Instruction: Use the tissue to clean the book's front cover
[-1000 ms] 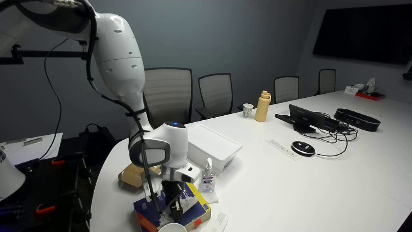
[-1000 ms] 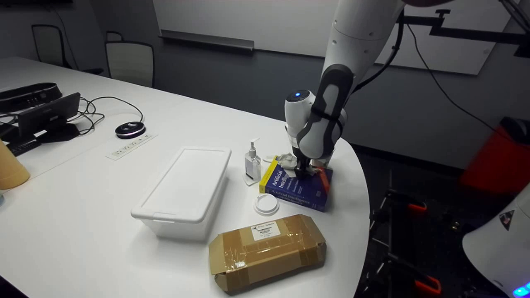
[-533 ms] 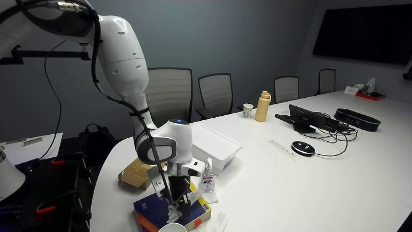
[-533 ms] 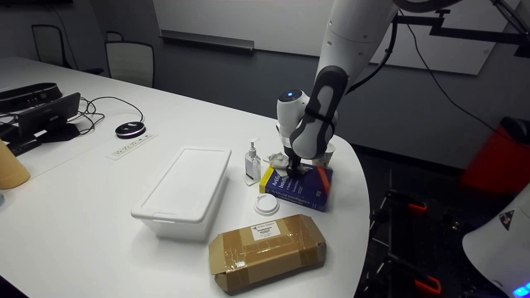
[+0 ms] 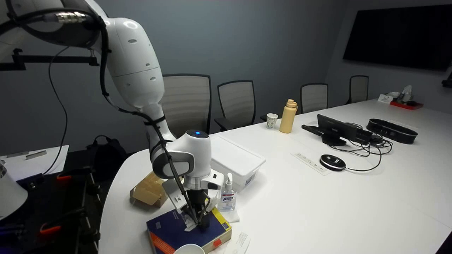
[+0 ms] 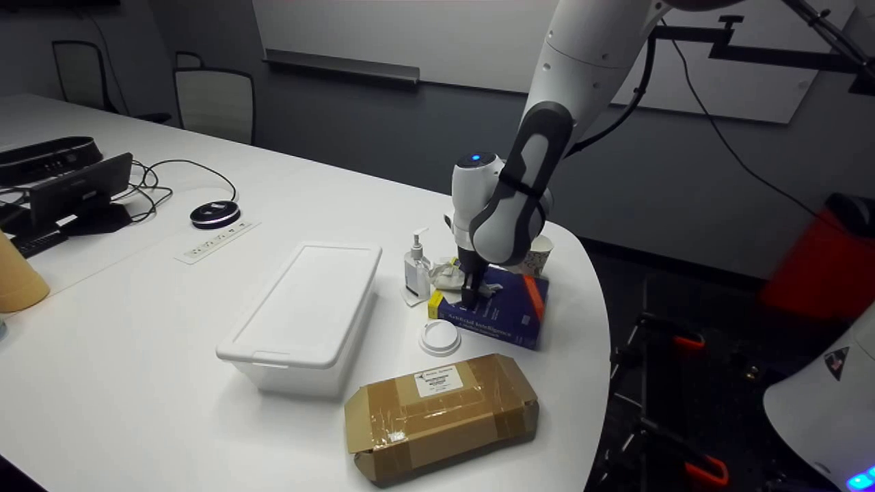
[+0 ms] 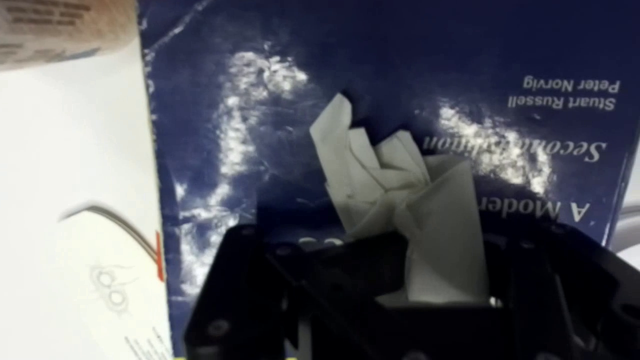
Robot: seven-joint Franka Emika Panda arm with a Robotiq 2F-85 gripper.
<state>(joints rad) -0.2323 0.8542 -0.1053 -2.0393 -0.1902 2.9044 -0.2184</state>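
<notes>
hand: clamped on the tissue, tips pointing down, low over the book; whether the tips also touch the cover cannot be told.
tissue: whitish and crumpled, caught between the jaws; in the wrist view pleated folds stick out past the grip and a broad flap folds back toward the jaws; in an exterior view part of it bunches over the cover's yellow edge.
book: flat on the white tabletop near its rounded end, front cover up; dark blue with an orange-red stripe, "Artificial Intelligence" on the spine, a red tab at the page edges.
arm: white, bent down over the rounded end.
sanitizer bottle: upright just past the book's yellow edge, a white sheet under its base.
cup lid: flat, just beside the spine.
paper cup: upright beside the page edges.
printed card: flat, also beside the page edges.
plastic box: white, lidded, between the sanitizer bottle and the long tabletop edge lined with chairs.
carton: brown and taped, near the rounded end, between the book and the chair-lined edge.
outlet strip: let into the middle of the tabletop, well apart from the book, a round device just beside it.
drinking bottle: yellow, upright near the chair-lined edge, a far cup just beside it.
screen: on a stand, farther along the tabletop.
red tray: toward the opposite end.
</notes>
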